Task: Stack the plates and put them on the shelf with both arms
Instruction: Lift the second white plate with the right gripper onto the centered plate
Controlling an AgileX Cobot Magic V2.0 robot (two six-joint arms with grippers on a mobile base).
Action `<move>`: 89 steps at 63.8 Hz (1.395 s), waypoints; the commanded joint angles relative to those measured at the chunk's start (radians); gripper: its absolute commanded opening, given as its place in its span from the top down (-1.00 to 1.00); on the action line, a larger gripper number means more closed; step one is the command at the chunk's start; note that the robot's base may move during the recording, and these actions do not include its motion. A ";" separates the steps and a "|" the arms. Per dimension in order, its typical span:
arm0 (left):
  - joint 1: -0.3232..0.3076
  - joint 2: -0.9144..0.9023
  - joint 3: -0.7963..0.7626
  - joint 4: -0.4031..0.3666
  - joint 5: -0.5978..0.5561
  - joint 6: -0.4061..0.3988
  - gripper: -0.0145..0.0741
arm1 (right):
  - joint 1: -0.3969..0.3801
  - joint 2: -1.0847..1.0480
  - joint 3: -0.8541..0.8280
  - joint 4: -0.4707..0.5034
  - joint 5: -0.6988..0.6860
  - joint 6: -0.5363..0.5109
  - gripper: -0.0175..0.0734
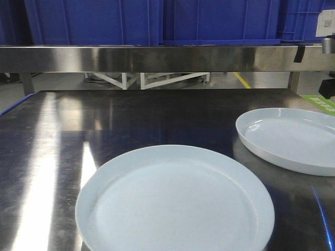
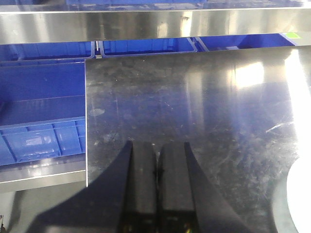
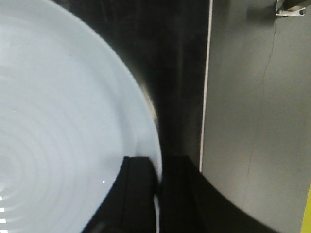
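Observation:
Two white plates lie on the dark steel tabletop: one near the front centre, the other at the right, running out of the front view. The right plate fills the left of the right wrist view. My right gripper is shut on its rim, one finger over the plate and one outside it. My left gripper is shut and empty, well above bare tabletop. A white plate edge shows at its lower right. The shelf runs across the back, with a black tape mark near its right end. Part of my right gripper shows at the right edge of the front view.
Blue crates stand on the shelf. More blue crates sit below and left of the table's left edge. The table's right edge is close beside my right gripper, with grey floor beyond.

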 commanded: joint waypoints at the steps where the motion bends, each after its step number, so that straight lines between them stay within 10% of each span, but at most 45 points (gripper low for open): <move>1: 0.004 0.003 -0.028 -0.011 -0.080 -0.009 0.48 | -0.006 -0.055 -0.024 -0.016 -0.010 -0.009 0.49; 22: 0.004 0.003 -0.028 -0.011 -0.080 -0.009 0.48 | 0.052 -0.292 -0.050 -0.009 0.043 -0.012 0.49; 56: 0.004 0.003 -0.028 -0.011 -0.080 -0.009 0.48 | 0.492 -0.415 -0.037 0.205 0.109 -0.045 0.49; 89: 0.004 0.003 -0.028 -0.011 -0.080 -0.009 0.48 | 0.537 -0.166 -0.011 0.225 0.077 -0.045 0.48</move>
